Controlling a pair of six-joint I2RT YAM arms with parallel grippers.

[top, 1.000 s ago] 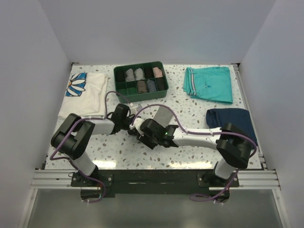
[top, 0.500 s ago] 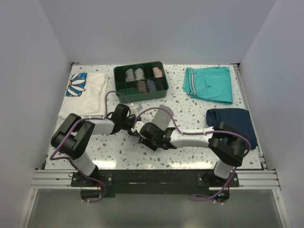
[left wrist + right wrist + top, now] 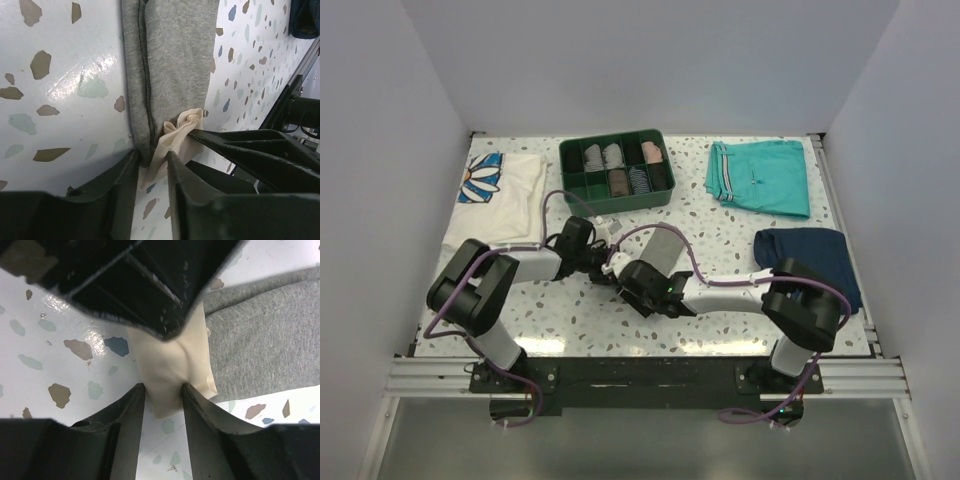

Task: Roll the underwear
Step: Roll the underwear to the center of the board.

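Observation:
The underwear (image 3: 663,243) lies flat at the middle of the table, grey with a beige band at its near-left end. In the left wrist view the grey cloth (image 3: 170,65) runs away from me, and the beige band (image 3: 172,145) hangs slack between the fingers of my left gripper (image 3: 151,157), whose jaws stand slightly apart. My right gripper (image 3: 162,390) is closing on the same beige band (image 3: 167,365), which dents at both fingers. The two grippers meet tip to tip, left gripper (image 3: 606,260) and right gripper (image 3: 619,272).
A green divided tray (image 3: 620,207) of rolled garments stands at the back. Teal shorts (image 3: 760,177) lie back right and a navy garment (image 3: 810,250) at the right. A white daisy-print shirt (image 3: 500,195) is on the left.
The right gripper has come down and its jaws have narrowed onto the beige band. The left jaws have widened a little.

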